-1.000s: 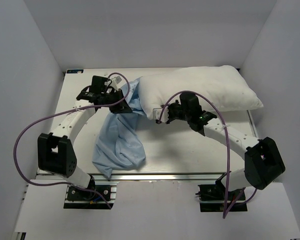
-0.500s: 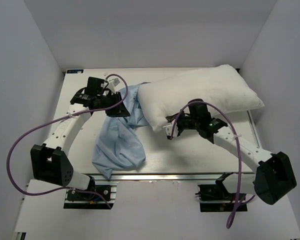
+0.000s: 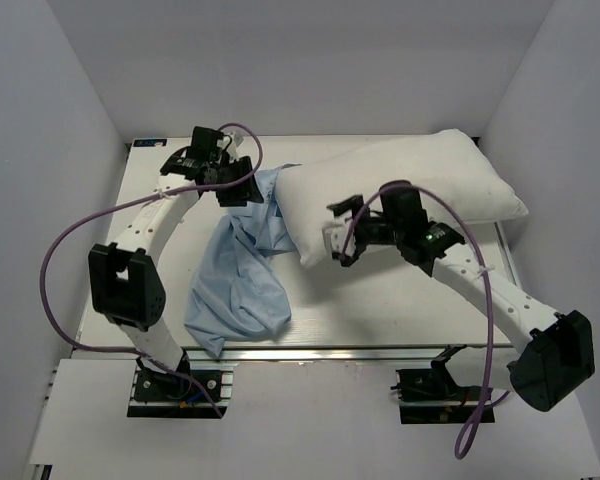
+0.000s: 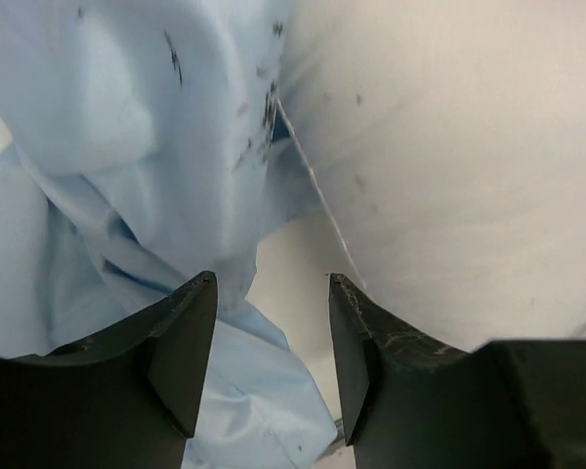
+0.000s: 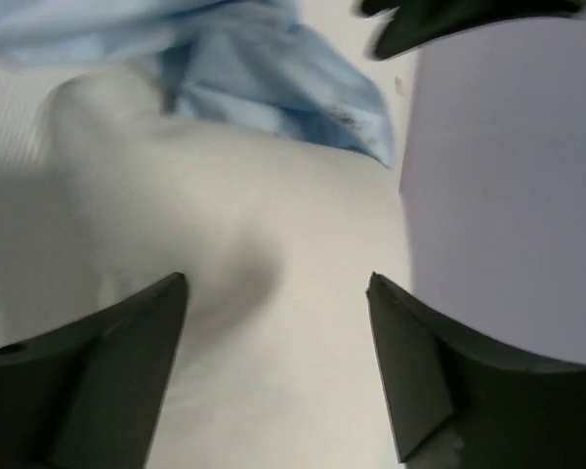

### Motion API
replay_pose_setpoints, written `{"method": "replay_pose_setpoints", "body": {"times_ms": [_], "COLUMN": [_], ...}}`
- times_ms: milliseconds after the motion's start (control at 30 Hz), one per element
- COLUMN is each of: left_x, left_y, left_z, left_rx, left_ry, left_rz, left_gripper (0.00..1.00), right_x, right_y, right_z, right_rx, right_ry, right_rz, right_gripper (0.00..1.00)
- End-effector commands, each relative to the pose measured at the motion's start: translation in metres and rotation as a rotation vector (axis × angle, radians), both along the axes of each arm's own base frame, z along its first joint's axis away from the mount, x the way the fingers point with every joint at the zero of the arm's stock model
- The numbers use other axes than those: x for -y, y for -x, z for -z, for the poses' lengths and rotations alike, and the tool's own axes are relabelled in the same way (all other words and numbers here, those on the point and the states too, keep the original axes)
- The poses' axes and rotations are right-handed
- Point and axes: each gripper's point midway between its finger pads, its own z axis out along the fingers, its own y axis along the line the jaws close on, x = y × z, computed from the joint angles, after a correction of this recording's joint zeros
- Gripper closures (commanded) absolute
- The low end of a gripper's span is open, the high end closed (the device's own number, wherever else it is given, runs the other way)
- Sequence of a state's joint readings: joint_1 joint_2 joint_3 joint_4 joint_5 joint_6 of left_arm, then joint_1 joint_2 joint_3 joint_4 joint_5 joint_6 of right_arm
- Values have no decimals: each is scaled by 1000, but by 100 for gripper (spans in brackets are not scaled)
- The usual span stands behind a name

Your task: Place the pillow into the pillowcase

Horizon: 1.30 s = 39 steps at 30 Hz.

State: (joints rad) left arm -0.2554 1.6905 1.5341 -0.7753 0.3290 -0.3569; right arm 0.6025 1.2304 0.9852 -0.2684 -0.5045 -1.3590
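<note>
Two arms: both bent inward over the white table (image 3: 400, 300), the left one toward the blue cloth, the right one toward the cushion.
pillow (image 3: 410, 190): plump and white, lies slantwise across the far right of the table. Its near-left corner points toward the table middle. Faint dark specks show on it in the left wrist view (image 4: 449, 166).
pillowcase (image 3: 238, 270): light blue, crumpled in a long heap left of centre. It runs from the pillow's left end down to the table's near edge.
pillow vs pillowcase: the pillow's left end touches and lies over the upper part of the cloth. Most of the pillow is outside the case; can't tell if any of it is inside.
left gripper (image 3: 238, 190): sits at the top of the pillowcase, just beside the pillow's left end. In its wrist view (image 4: 269, 332) the jaws stand apart with nothing pinched; blue cloth (image 4: 107, 147) to the left, pillow to the right, and a strip of bare table in the gap.
right gripper (image 3: 337, 232): over the pillow's near-left corner. In its wrist view (image 5: 273, 322) the jaws are spread wide with white pillow (image 5: 225, 274) filling the gap. No grip visible; can't tell if the fingers touch the fabric.
cables (image 3: 55, 260): purple, one looping along each arm.
</note>
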Motion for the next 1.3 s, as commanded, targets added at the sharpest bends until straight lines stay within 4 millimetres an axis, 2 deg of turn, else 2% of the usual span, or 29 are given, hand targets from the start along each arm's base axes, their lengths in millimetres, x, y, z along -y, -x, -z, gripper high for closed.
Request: {"method": "replay_pose_setpoints", "body": {"times_ms": [0,33,100,133,267,333,367,400,433,467,500,600,633,667,833,967,1000,1033,1067,1100,1167,1200,1267], "left_x": [7,15,18,22,18,10,8,0,-1,-3,-7,-9,-9,-8,-8,-9,-12,-13,-7,-10,-8,-6,-3], "left_y": [-27,-32,-39,-41,-56,-64,-67,-71,-72,-74,-76,-80,-81,-83,-88,-95,-98,-99,-97,-99,-101,-101,-103], "left_z": [-9,-13,-5,5,19,29,30,33,36,37,39,44,45,50,65,69,69,69,66,64,47,38,13], "left_rx": [87,106,110,96,101,97,100,106,104,107,107,109,109,102,79,69,61,55,43,39,74,83,136], "left_ry": [-63,-72,-109,-128,-188,-235,-247,-279,-291,-298,-313,-325,-326,-328,-315,-251,-222,-207,-156,-133,-83,-40,19], "left_rz": [4,21,20,29,-10,-48,-62,-98,-108,-121,-142,-161,-162,-162,-184,-207,-218,-225,-202,-211,-204,-198,-192], "left_gripper": [41,40,40,40,40,40,40,40,40,40,40,41,41,42,48,70,83,89,95,100,100,100,100], "right_x": [-22,-23,-35,-36,-54,-65,-73,-70,-74,-76,-79,-78,-78,-74,-62,-54,-53,-50,-50,-48,-46,-46,-48], "right_y": [-26,-38,-64,-73,-103,-122,-136,-144,-151,-156,-165,-170,-172,-171,-173,-176,-176,-177,-177,-175,-173,-171,-169], "right_z": [-109,-120,-138,-139,-131,-120,-95,-80,-88,-76,-50,-17,-13,1,13,29,33,38,45,53,62,66,70], "right_rx": [-10,-38,-168,-206,-392,-487,-538,-570,-587,-610,-639,-675,-666,-670,-668,-630,-628,-635,-644,-657,-675,-693,-712], "right_ry": [-314,-346,-420,-427,-487,-509,-482,-457,-479,-454,-409,-346,-349,-327,-312,-260,-245,-235,-221,-204,-188,-181,-171], "right_rz": [121,181,281,325,447,522,568,635,657,682,721,761,760,772,784,803,811,819,826,832,832,823,811], "right_gripper": [15,13,12,12,11,11,11,11,11,11,11,11,11,11,11,11,12,13,15,17,25,33,43]}}
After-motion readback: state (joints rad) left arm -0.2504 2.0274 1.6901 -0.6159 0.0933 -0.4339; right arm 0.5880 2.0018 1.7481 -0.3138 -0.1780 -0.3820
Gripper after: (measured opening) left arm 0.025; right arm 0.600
